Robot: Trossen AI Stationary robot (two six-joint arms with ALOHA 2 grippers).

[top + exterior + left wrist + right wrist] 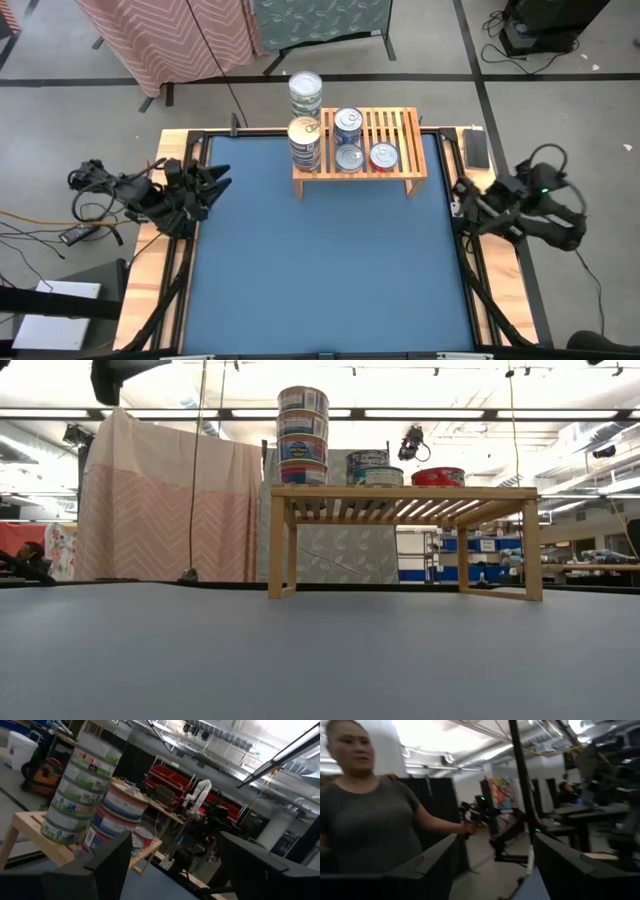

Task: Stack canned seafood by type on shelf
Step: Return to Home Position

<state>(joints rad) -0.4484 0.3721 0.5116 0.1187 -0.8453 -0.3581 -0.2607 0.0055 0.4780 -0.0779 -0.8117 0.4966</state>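
Left hand (220,180), right hand (458,205), open, empty

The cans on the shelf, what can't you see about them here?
Low view: the front tall stack hides the tall stack behind it.
High view: the blue tins' labels are too small to read.
Left wrist view: the stacks and a finger of the left gripper hide part of the teal tin.
Right wrist view: the shelf is out of frame.

Dark arms (165,195), black cables (88,180), angular jaws
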